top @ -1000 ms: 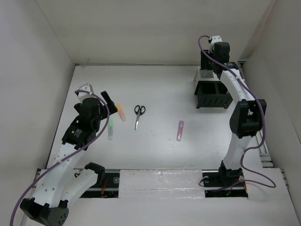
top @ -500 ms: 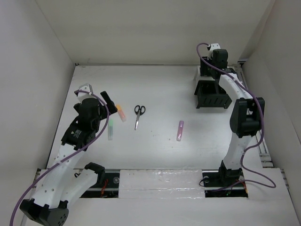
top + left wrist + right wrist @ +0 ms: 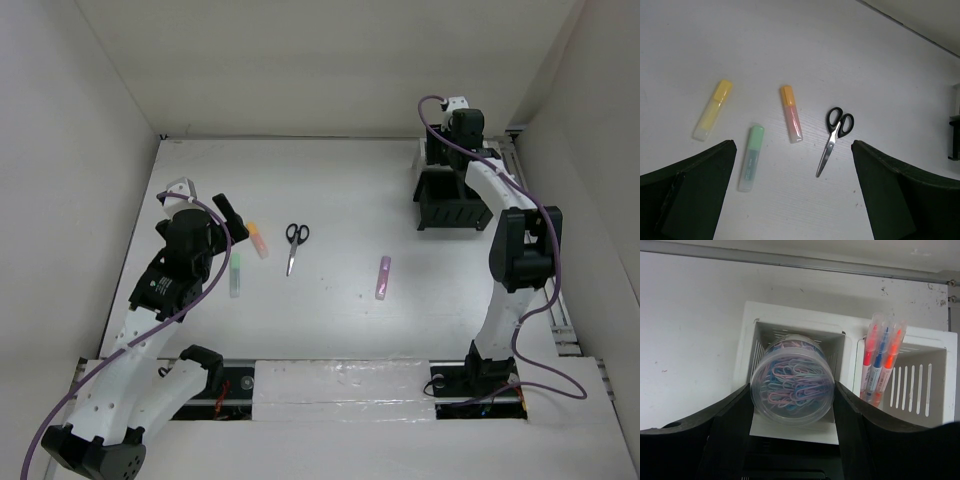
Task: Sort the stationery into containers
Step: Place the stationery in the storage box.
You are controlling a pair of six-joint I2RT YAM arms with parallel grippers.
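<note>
The clear tub of paper clips (image 3: 791,377) is clamped between the fingers of the right gripper (image 3: 792,390), just above the left compartment of the white slotted box (image 3: 795,310) at the desk's far right corner. It is judged light, rigid and smooth-walled, hence slippery, so a firm hold across its round side is advised. The left gripper (image 3: 792,145) hangs spread apart above the orange highlighter (image 3: 791,114) near the left edge. Since a second ago, the right gripper has been lowered toward the box.
</note>
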